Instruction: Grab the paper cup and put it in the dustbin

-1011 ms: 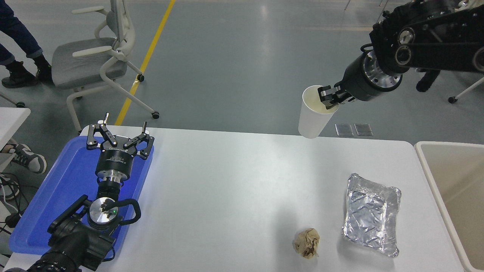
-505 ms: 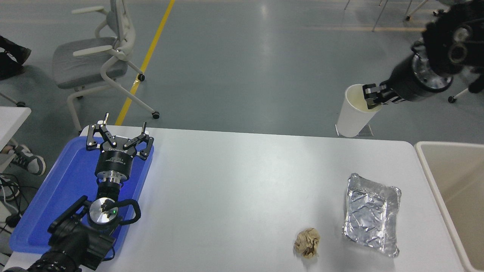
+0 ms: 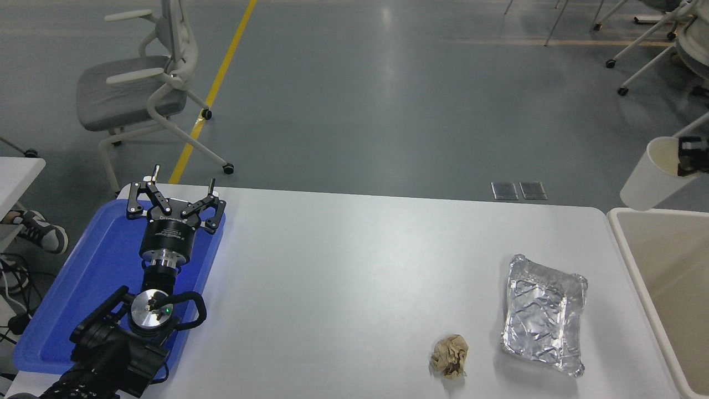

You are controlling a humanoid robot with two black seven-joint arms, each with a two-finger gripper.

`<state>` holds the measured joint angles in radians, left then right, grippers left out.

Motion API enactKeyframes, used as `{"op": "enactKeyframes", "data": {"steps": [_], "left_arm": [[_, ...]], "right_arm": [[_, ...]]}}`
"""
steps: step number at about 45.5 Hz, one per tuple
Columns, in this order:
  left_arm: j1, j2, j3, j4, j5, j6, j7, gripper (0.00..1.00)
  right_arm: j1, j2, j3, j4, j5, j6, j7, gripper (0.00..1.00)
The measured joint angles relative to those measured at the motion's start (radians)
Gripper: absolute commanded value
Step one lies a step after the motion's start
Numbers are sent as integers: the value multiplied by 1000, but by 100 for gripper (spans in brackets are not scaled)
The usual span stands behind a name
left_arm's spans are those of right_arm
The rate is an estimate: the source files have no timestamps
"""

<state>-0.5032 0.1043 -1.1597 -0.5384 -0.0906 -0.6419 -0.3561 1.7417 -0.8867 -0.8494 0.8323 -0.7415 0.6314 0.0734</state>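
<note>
The white paper cup (image 3: 651,176) hangs tilted in the air at the right edge, just above the far rim of the beige dustbin (image 3: 659,277). My right gripper (image 3: 689,157) is shut on the cup's rim, with one finger inside the cream mouth; most of the arm is out of the picture. The dustbin stands against the table's right end and is cut off by the picture's edge. My left gripper (image 3: 176,195) is open and parked over the blue tray at the lower left.
A crinkled silver foil tray (image 3: 544,315) and a crumpled brown paper ball (image 3: 449,356) lie on the white table (image 3: 343,277) at the front right. A blue tray (image 3: 94,277) lies at the left. A grey chair (image 3: 138,83) stands beyond the table.
My right gripper has carried the cup to the right, from beyond the table's far edge to above the dustbin's far rim. The arm has mostly left the picture. The left arm has not moved.
</note>
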Motion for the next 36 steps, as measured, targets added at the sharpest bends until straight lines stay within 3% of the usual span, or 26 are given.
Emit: {"op": "enactKeyframes", "data": {"steps": [22, 36], "left_arm": [[0, 0, 0, 0, 0, 1, 0, 100], [0, 0, 0, 0, 0, 1, 0, 100]], "right_arm": [[-417, 48, 31, -458, 28, -13, 226, 0], [-685, 109, 40, -626, 174, -119, 272, 0]]}}
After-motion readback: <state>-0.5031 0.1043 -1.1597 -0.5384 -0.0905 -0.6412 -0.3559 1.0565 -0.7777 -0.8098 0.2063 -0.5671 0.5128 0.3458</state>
